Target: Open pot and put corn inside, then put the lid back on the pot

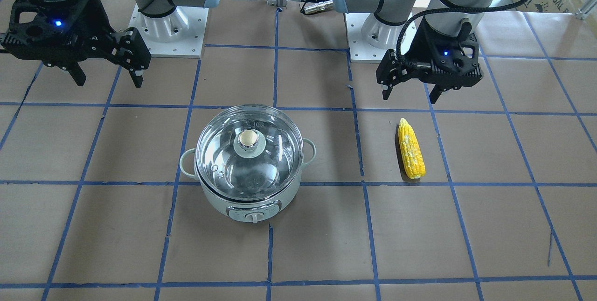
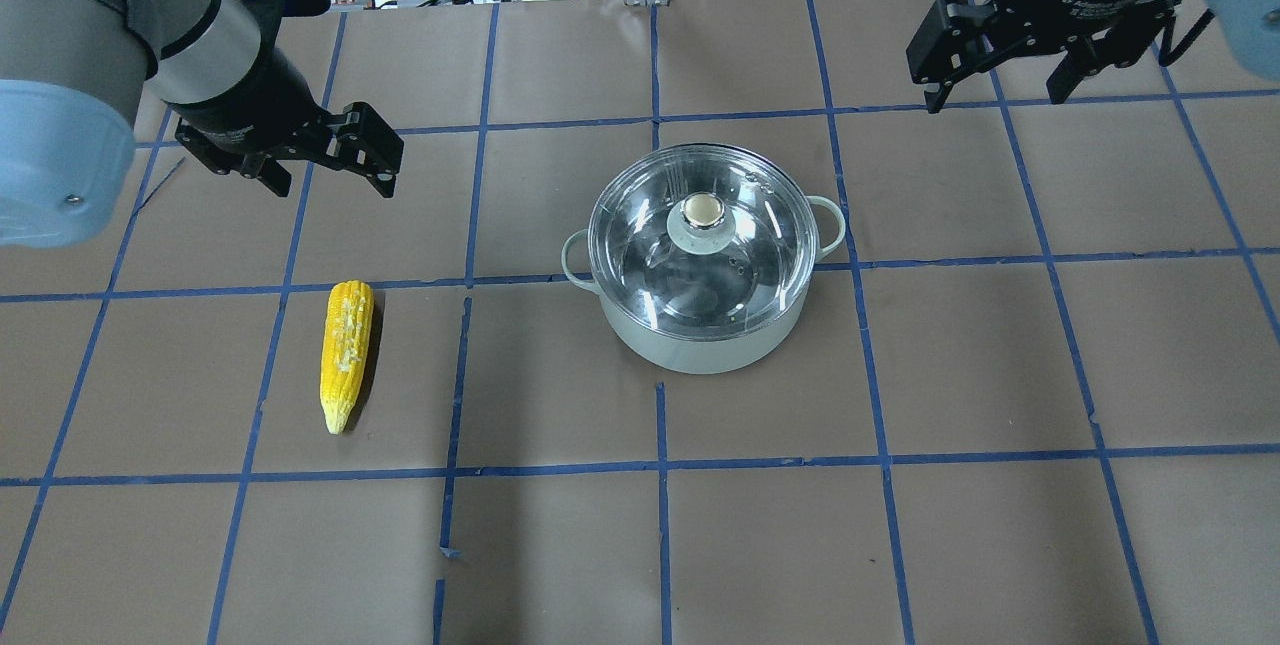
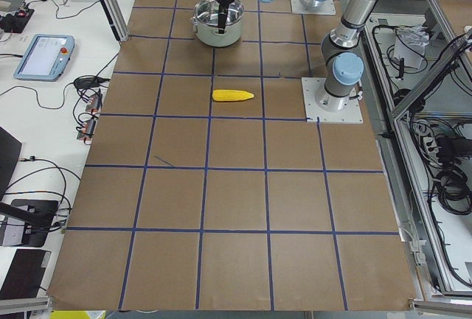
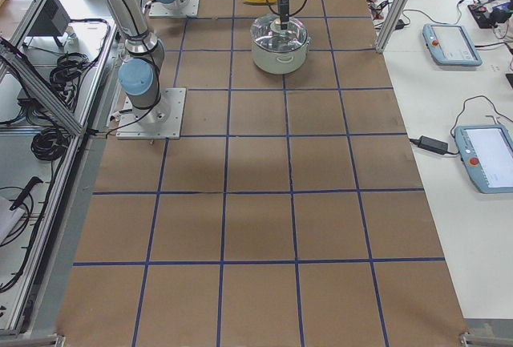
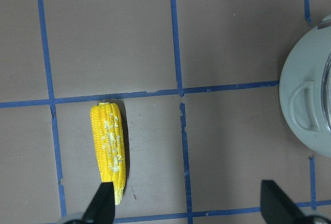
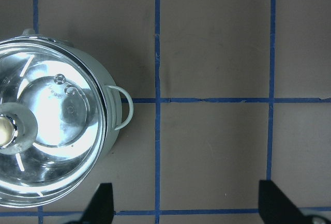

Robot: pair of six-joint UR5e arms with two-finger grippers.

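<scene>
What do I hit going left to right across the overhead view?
corn → pot → right pincer. The left pincer is left out because it spans the same stretch as the corn.

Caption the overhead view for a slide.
Lid on pot, corn lying apart; left gripper and right gripper open and empty.

Pale grey-green pot [image 2: 700,350], centre of the overhead view, upright and closed by its clear glass lid [image 2: 703,230]; yellow corn cob [image 2: 346,353] lies flat at left, well apart, tapered end toward the bottom edge.
</scene>
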